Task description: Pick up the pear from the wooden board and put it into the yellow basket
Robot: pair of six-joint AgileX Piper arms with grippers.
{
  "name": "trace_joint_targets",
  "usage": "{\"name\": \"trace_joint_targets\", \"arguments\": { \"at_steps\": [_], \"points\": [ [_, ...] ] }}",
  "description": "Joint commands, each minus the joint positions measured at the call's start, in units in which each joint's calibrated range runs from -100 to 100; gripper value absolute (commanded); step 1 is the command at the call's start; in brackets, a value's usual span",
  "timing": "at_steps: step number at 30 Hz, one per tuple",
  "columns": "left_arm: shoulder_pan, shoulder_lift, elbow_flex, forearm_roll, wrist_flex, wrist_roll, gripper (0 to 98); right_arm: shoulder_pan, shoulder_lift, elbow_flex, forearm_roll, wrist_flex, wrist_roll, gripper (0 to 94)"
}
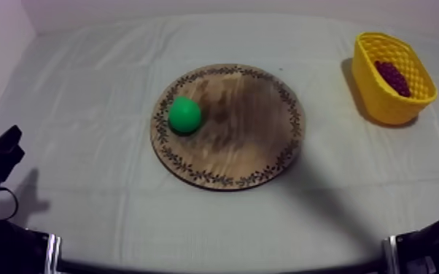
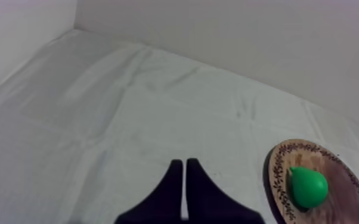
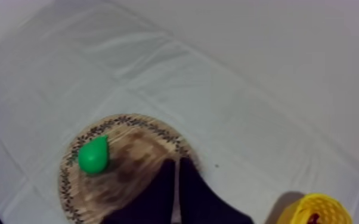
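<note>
Task not yet begun, by my reading. The pear (image 1: 184, 115), green, lies on the wooden board (image 1: 255, 146) close to the board's left rim, with nothing touching it. The board sits about the middle of the surface (image 1: 84, 102). The yellow basket (image 1: 383, 102) stands near the far right corner of the surface, well apart from the board. A bunch of grapes (image 1: 394, 76) lies inside it, and there looks to be room beside them. Left gripper (image 2: 183, 164): fingers pressed together in a narrow wedge, closed on nothing, over bare cloth, with the board and pear ahead and off to one side. Right gripper (image 3: 177, 162): the same, fingers closed together and empty, with the board and pear ahead and the basket off to the other side. From above, the left gripper is at the left edge, well apart from the pear, and the right gripper is out of view. Done: nothing. Left: every step. The fingers must open, an arm must reach the board, grip and lift the pear, carry it to the far right corner and let it go in the basket. I cannot tell which arm will go. The right arm is on the basket's side, while the pear lies toward the left. The pear looks smooth and rounded, so it may roll or slip when pinched.
</note>
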Motion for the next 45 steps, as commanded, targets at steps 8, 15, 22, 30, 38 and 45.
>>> {"name": "trace_joint_targets", "arguments": {
  "at_steps": [8,15,22,30,38,45],
  "points": [
    [0.0,0.0,0.0,-0.02,0.0,0.0,0.1,-8.7,13.1,-18.3,5.5,17.2,-10.0,0.3],
    [0.0,0.0,0.0,-0.02,0.0,0.0,0.1,-11.3,19.5,-24.4,6.1,21.0,-14.2,0.3],
    [0.0,0.0,0.0,-0.02,0.0,0.0,0.1,-11.8,26.0,-27.4,6.4,21.8,-18.2,0.2],
    [0.0,0.0,0.0,-0.02,0.0,0.0,0.1,-12.1,31.8,-26.8,5.6,22.1,-21.1,0.2],
    [0.0,0.0,0.0,-0.02,0.0,0.0,0.1,-12.5,34.9,-23.2,4.5,22.3,-24.1,0.2],
    [0.0,0.0,0.0,-0.02,0.0,0.0,0.1,-12.2,36.5,-21.7,3.0,22.4,-25.3,0.5]
  ]
}}
